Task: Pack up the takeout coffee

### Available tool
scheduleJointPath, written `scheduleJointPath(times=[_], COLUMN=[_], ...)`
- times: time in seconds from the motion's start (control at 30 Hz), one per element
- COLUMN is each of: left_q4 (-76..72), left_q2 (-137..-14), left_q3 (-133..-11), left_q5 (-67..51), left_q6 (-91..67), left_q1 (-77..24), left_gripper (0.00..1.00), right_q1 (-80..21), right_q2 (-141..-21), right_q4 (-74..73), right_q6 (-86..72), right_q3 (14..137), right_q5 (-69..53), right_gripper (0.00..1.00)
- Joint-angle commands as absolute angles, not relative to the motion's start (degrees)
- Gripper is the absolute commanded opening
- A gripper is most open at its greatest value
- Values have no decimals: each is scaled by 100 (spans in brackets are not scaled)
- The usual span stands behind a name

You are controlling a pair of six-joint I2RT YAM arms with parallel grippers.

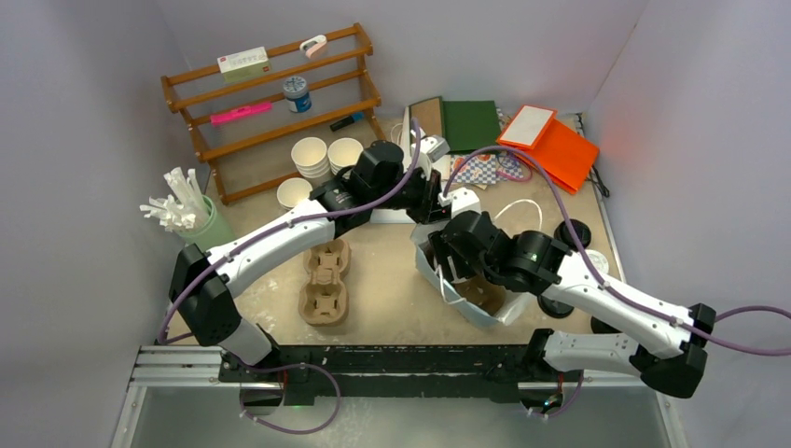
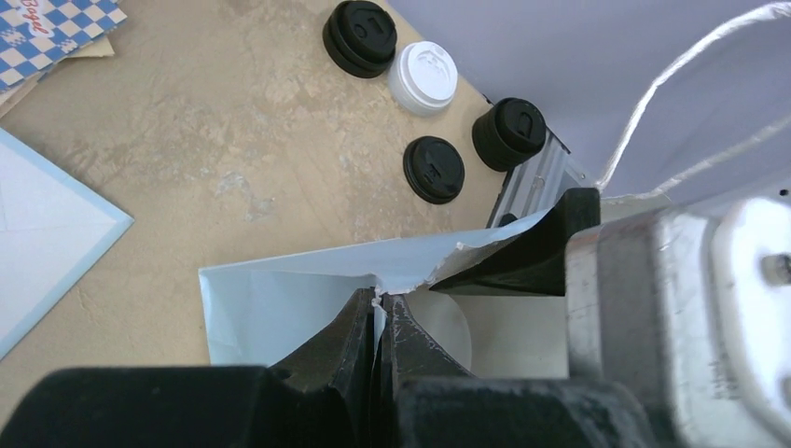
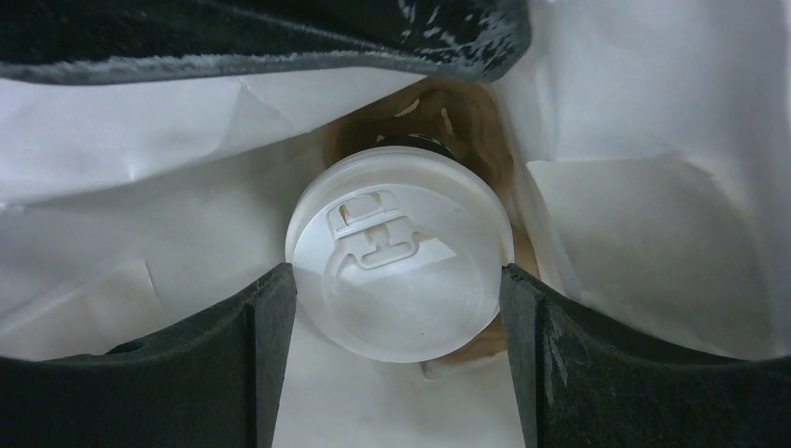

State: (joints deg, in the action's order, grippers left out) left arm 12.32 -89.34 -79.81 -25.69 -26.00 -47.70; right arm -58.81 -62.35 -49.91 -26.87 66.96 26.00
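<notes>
Here, on the desk [image 1: 392, 280], the white paper bag [image 1: 431, 266] stands open because the left fingers [image 2: 359, 327], pressed together on the paper, pinch its rim. Inside it, the right fingers [image 3: 270, 336] clasp the takeout coffee [image 3: 401, 271] by its lid, apparently to set it down.

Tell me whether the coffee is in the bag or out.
In. The right wrist view shows the lidded coffee, held by the right end effector, with bag walls all around.
</notes>
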Motion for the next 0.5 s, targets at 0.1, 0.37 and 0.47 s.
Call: scheduleJointPath(times=[0.1,0.37,0.47], left_q4=[892,1063,1126], left_q2=[-8663,-8821,-8862], left_q3=[-7906,-8024,-8091], left_q5=[-2109,-1911,-1915], left_q6=[-2424,-2187,-2104], left_q1=[-4792,-4790,-4794], left_gripper=[0,0,0], right_q1=[-5845,-5639,-5563], right_q2=[-6478,-6606,-6631], right_q4=[-4437,-3823,-3682], right_q6=[-2512,-2276,-2196], right_q3=[6376,5993,5907], right_q5=[2703,2671,2688], right_gripper=[22,21,21])
